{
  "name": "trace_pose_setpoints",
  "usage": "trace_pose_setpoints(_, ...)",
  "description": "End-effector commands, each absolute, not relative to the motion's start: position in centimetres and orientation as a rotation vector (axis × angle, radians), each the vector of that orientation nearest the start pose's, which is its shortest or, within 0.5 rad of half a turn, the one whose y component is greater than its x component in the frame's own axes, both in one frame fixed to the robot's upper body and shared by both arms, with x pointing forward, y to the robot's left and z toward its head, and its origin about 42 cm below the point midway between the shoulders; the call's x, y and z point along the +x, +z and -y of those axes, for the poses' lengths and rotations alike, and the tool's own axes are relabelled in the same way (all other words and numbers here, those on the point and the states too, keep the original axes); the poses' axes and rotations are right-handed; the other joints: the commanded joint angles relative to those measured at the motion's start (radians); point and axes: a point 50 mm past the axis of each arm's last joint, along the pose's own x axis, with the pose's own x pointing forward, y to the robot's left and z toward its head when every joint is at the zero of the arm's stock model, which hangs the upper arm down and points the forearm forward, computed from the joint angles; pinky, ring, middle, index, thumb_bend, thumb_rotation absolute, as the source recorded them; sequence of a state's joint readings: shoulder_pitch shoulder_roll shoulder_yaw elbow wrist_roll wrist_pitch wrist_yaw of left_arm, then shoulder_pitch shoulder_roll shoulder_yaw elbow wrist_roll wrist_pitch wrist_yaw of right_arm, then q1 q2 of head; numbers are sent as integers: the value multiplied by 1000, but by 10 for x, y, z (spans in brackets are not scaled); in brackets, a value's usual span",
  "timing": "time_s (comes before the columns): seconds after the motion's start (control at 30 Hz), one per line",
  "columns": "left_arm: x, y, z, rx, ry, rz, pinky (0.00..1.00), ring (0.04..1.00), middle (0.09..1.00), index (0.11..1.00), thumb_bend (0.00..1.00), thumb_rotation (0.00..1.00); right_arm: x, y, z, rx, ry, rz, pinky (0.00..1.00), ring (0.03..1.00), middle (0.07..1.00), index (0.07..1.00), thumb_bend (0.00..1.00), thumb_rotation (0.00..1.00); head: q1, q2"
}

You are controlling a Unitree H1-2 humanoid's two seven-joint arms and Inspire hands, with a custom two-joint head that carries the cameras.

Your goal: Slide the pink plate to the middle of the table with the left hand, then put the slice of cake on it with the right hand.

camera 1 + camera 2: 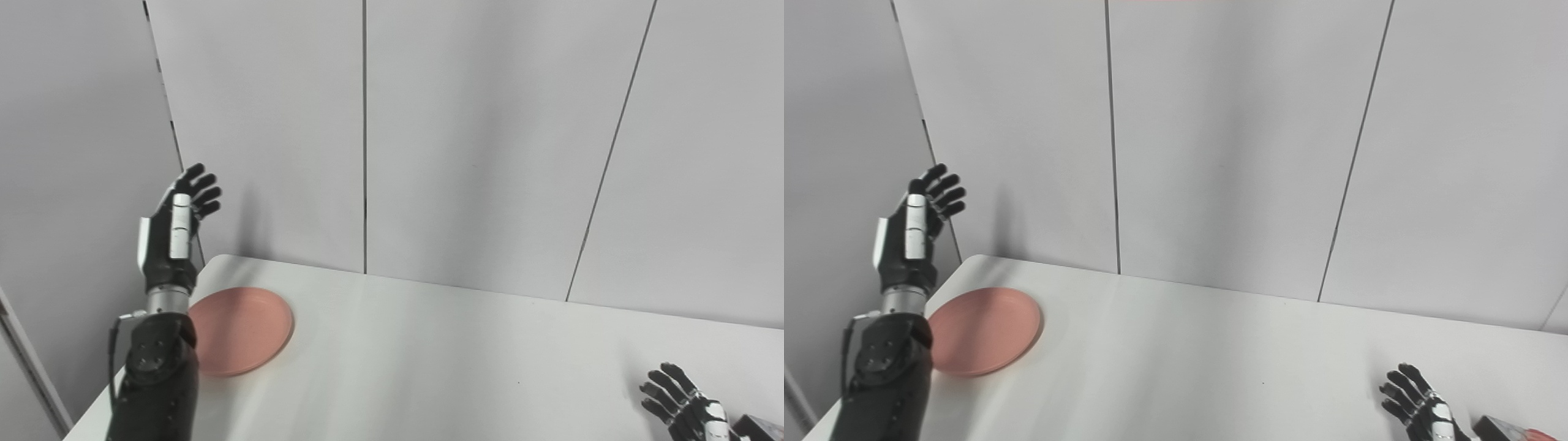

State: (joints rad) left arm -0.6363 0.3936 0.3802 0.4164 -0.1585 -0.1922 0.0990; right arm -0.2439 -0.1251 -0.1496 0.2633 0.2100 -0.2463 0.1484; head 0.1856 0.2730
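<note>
The left hand [174, 223] is raised above the white table's [429, 355] left edge, fingers apart, holding nothing. 1 pink plate [242, 331], empty, lies at the left end. At far right, the right hand [1421, 407] spreads its fingers beside 1 cake slice [1510, 432].

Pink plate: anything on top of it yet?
Nothing on the pink plate; its visible surface is bare. The left forearm covers its left edge. The left hand is raised above, open, not touching.
</note>
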Motion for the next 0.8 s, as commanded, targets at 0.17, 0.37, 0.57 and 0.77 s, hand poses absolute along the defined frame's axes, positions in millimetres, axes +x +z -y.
trace_pose_setpoints(0.17, 464, 297, -460, 153, 469, 543, 818, 796, 806, 748, 739, 907, 313, 52, 259, 159, -10, 23, 816, 818, 827, 844, 614, 1000, 2, -2)
trace_pose_setpoints(0.37, 469, 293, -492, 151, 525, 500, 809, 784, 804, 752, 774, 903, 313, 51, 259, 167, -9, 21, 815, 815, 820, 835, 618, 1000, -2, -4)
trace_pose_setpoints(0.57, 465, 274, -506, 159, 567, 415, 739, 770, 782, 743, 739, 936, 313, 49, 258, 159, -10, 21, 793, 805, 817, 832, 629, 1000, -4, -5)
trace_pose_setpoints(0.77, 466, 247, -506, 81, 550, 328, 791, 796, 815, 780, 692, 947, 311, 48, 260, 157, -8, 20, 788, 802, 816, 835, 655, 1000, -9, 2)
